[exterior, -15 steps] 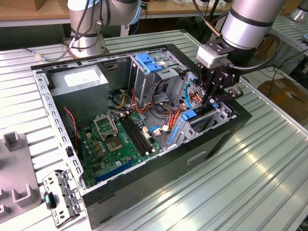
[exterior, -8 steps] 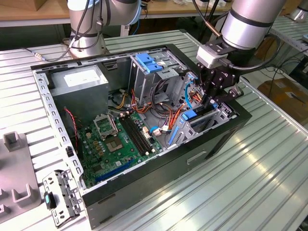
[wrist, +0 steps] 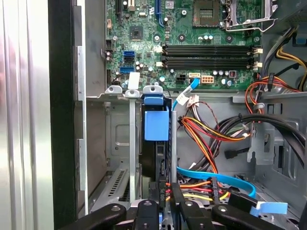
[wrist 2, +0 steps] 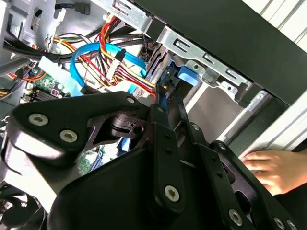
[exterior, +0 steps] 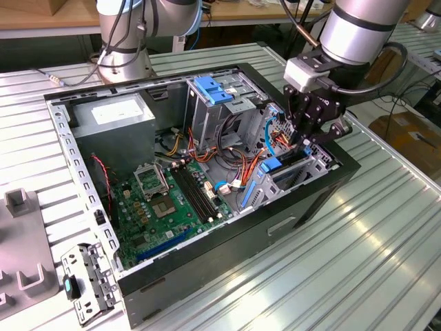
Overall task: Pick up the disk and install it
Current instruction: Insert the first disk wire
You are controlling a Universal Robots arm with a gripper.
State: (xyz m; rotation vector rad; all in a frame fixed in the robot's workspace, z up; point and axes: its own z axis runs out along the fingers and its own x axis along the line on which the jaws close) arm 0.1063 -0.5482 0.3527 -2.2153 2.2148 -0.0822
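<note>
Down in the open computer case (exterior: 207,276) the gripper (exterior: 308,135) has its black fingers (wrist: 178,203) pinched narrowly on the disk (wrist: 156,143), which stands on edge in the drive bay (exterior: 303,172) at the case's corner on the exterior view's right. From where the first wrist view looks, the disk shows as a thin dark slab between upright grey metal walls, with a bright blue plastic rail and tab capping its far end. In the exterior view its blue rail (exterior: 271,165) peeks out just below the gripper. In the second wrist view the fingers close around a dark edge with blue plastic (wrist 2: 184,76) beyond it, though how deep the disk sits in the bay I cannot tell. Red, yellow and orange wires and a flat blue cable (wrist: 216,177) crowd just beside the bay. Green motherboard (exterior: 165,207) lies on the case floor. A person's hand (wrist 2: 273,167) rests on the table beside the case.
</note>
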